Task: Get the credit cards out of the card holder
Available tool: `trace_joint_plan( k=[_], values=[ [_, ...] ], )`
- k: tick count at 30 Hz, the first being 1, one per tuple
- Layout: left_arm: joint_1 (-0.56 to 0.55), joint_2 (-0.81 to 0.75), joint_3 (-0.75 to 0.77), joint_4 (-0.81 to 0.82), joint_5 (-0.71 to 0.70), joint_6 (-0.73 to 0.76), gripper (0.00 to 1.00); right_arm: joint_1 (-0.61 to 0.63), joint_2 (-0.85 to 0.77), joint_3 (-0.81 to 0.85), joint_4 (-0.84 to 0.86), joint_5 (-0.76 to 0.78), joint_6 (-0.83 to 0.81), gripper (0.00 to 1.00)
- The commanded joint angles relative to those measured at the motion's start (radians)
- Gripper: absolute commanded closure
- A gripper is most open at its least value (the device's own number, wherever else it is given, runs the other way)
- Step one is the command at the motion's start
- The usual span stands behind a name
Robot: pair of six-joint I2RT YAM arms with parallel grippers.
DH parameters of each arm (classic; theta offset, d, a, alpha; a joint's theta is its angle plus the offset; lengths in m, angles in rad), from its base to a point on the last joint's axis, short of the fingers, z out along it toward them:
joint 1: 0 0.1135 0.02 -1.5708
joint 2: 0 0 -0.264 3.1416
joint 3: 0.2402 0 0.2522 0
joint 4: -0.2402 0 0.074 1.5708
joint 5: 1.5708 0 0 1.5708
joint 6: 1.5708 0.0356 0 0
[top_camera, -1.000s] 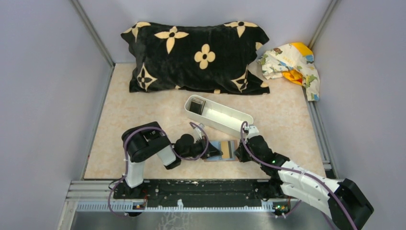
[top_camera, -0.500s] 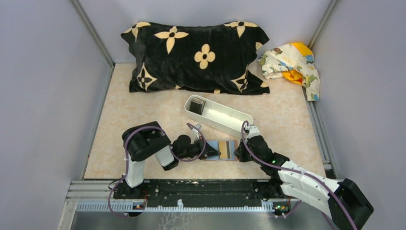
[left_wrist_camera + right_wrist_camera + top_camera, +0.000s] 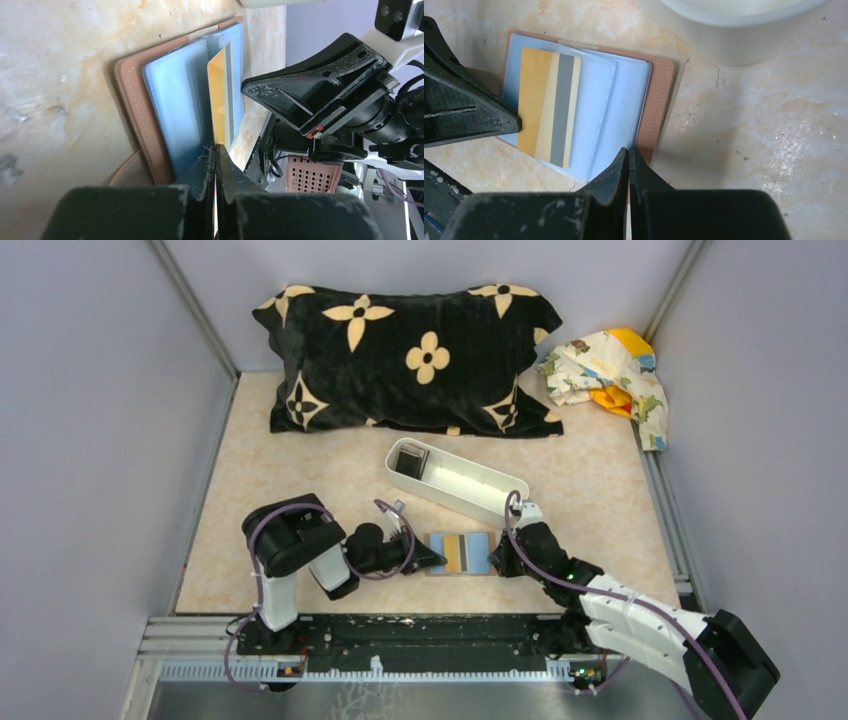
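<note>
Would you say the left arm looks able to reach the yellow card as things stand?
Likely yes: the left gripper appears shut on the yellow card; the right gripper rests on the card holder at the opposite rim.

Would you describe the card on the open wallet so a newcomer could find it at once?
Start at the black flowered pillow at the back; before it lies a long white tray, and just nearer an open wallet, brown-rimmed, light blue inside. The card shows against that lining: yellow-orange with a grey stripe, unlike the plain blue pockets.
</note>
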Motion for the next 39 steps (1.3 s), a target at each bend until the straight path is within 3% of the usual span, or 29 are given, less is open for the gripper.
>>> trace_joint_plan(
  k=[1, 7, 18, 29, 36, 39],
  values=[
    [0.030, -0.047, -0.046, 0.058, 0.019, 0.017, 1.00, 0.016, 0.022, 0.014, -0.011, 0.039, 0.004, 1.00],
    [0.080, -0.126, -0.099, 0.053, 0.046, 0.030, 1.00, 0.016, 0.022, 0.016, -0.010, 0.040, 0.002, 1.00],
    [0.085, -0.351, -0.068, -0.208, 0.085, 0.185, 1.00, 0.016, -0.037, 0.002, -0.003, 0.019, -0.014, 1.00],
    [0.085, -0.476, -0.039, -0.206, 0.351, 0.485, 1.00, 0.016, -0.285, 0.149, -0.017, -0.210, -0.110, 1.00],
    [0.085, -0.548, -0.049, -0.139, 0.416, 0.505, 1.00, 0.014, -0.392, 0.291, -0.107, -0.287, -0.181, 0.64],
    [0.085, -0.550, -0.058, -0.053, 0.441, 0.484, 1.00, 0.016, -0.406, 0.318, -0.103, -0.357, -0.183, 0.56]
  ],
)
